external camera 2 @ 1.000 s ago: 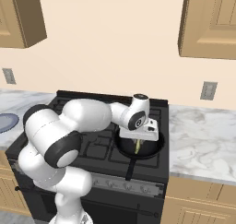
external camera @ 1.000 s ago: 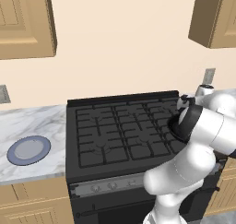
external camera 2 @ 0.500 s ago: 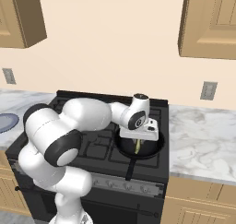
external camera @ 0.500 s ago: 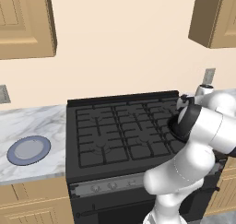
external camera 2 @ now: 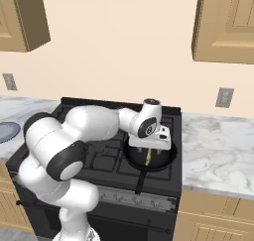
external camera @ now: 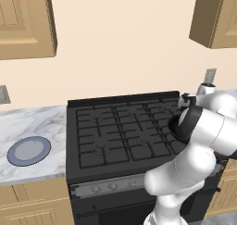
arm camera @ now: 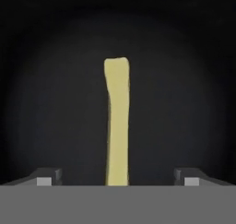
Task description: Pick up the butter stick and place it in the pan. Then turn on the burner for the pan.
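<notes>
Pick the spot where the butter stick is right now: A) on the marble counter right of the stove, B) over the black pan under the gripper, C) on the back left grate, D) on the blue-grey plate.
B: the butter stick shows against the pan, just beneath the gripper.

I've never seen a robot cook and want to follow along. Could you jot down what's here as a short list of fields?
place: kitchen with black gas stovetop
pan: black frying pan at the stovetop's front right, handle toward the front edge
butter stick: yellow bar over the pan's dark floor
gripper: above the pan, fingers spread wide, clear of the butter stick
plate: blue-grey plate on the marble counter, left of the stove
</notes>
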